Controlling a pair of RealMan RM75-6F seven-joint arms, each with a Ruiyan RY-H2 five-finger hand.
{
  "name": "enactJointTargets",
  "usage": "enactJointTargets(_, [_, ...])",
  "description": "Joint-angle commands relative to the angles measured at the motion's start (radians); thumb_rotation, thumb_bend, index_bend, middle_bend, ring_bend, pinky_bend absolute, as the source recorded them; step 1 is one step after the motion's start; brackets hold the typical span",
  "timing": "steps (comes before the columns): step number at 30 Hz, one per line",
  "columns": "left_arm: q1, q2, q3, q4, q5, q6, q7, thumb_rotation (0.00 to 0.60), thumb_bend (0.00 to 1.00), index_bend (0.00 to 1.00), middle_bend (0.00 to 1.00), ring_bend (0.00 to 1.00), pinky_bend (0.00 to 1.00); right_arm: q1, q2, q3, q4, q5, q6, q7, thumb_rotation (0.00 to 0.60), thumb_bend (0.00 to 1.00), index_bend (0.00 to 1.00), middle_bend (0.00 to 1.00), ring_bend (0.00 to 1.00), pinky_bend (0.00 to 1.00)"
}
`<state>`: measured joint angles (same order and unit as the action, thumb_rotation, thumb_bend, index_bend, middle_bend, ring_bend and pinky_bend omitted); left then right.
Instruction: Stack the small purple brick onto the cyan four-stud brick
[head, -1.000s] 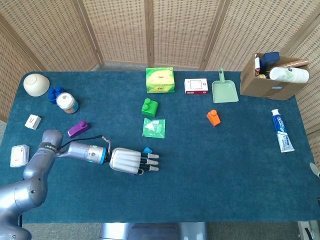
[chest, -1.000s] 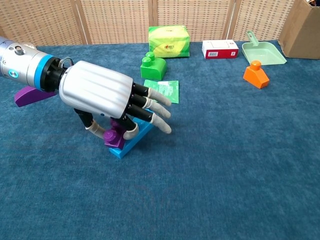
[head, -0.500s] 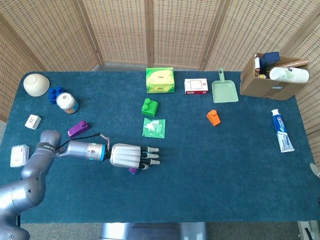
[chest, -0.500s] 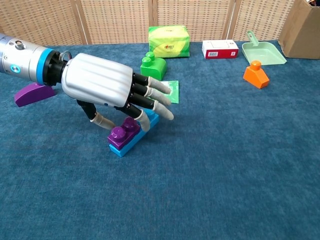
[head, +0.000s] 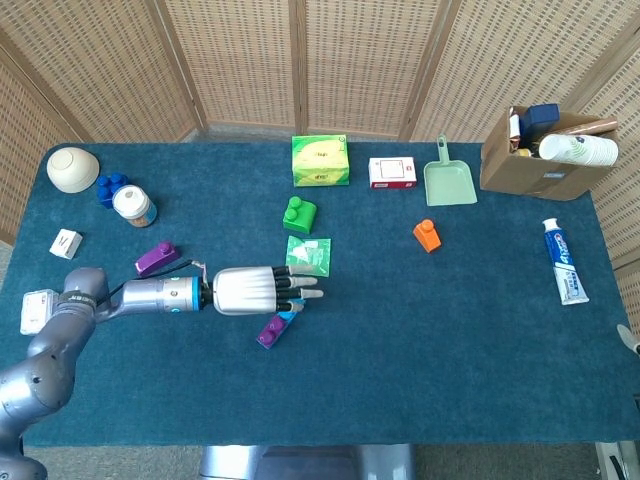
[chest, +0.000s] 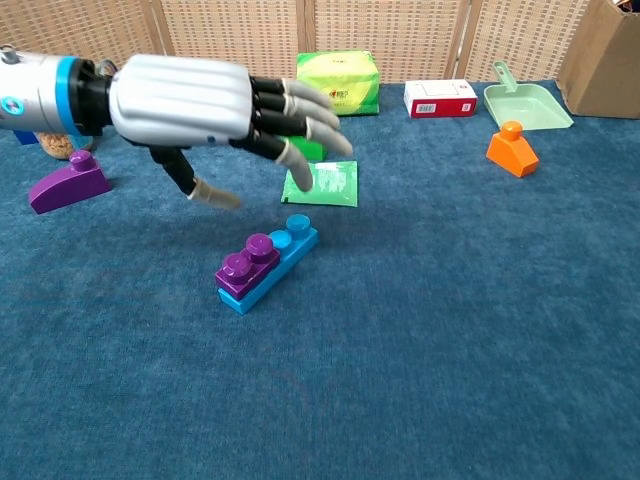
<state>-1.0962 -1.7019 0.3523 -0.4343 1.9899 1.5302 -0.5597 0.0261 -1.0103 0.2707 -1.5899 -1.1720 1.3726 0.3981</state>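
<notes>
One small purple plastic brick (chest: 248, 259) sat stacked on the long cyan four-stud brick (chest: 281, 261); the silver left hand (chest: 215, 105) hovered above, fingers wide, holding nothing.

Both views are bright and evenly lit, with soft light from overhead. Shadows are faint and short; the left hand (chest: 190, 100) casts only a pale smudge on the blue table cloth (chest: 450, 330) toward 6 o'clock. There is no strong glare. Focus is sharp throughout, and the head view bends slightly at its corners.
</notes>
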Motion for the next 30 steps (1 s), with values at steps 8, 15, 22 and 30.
enactJointTargets(8, [0.038, 0.173, -0.039, -0.407, -0.096, -0.145, -0.001, 0.215, 0.34, 0.18, 0.03, 0.0, 0.0, 0.01, -0.004, 0.0, 0.005, -0.014, -0.006, 0.004, 0.6, 0.18, 0.34, 0.19, 0.0, 0.13])
enactJointTargets(15, [0.039, 0.259, -0.059, -0.65, -0.153, -0.277, 0.031, 0.016, 0.31, 0.13, 0.01, 0.0, 0.0, 0.01, -0.009, -0.003, 0.005, -0.017, -0.005, 0.004, 0.6, 0.18, 0.34, 0.19, 0.0, 0.13])
enactJointTargets(22, [0.055, 0.267, -0.071, -0.726, -0.171, -0.346, 0.06, 0.0, 0.29, 0.1, 0.0, 0.0, 0.0, 0.01, -0.01, -0.005, 0.011, -0.021, -0.004, 0.011, 0.6, 0.18, 0.34, 0.19, 0.0, 0.13])
enactJointTargets(30, [0.107, 0.193, -0.096, -0.661, -0.156, -0.324, 0.095, 0.0, 0.28, 0.08, 0.0, 0.0, 0.0, 0.004, -0.006, -0.007, 0.017, -0.022, -0.001, 0.024, 0.6, 0.18, 0.34, 0.19, 0.0, 0.13])
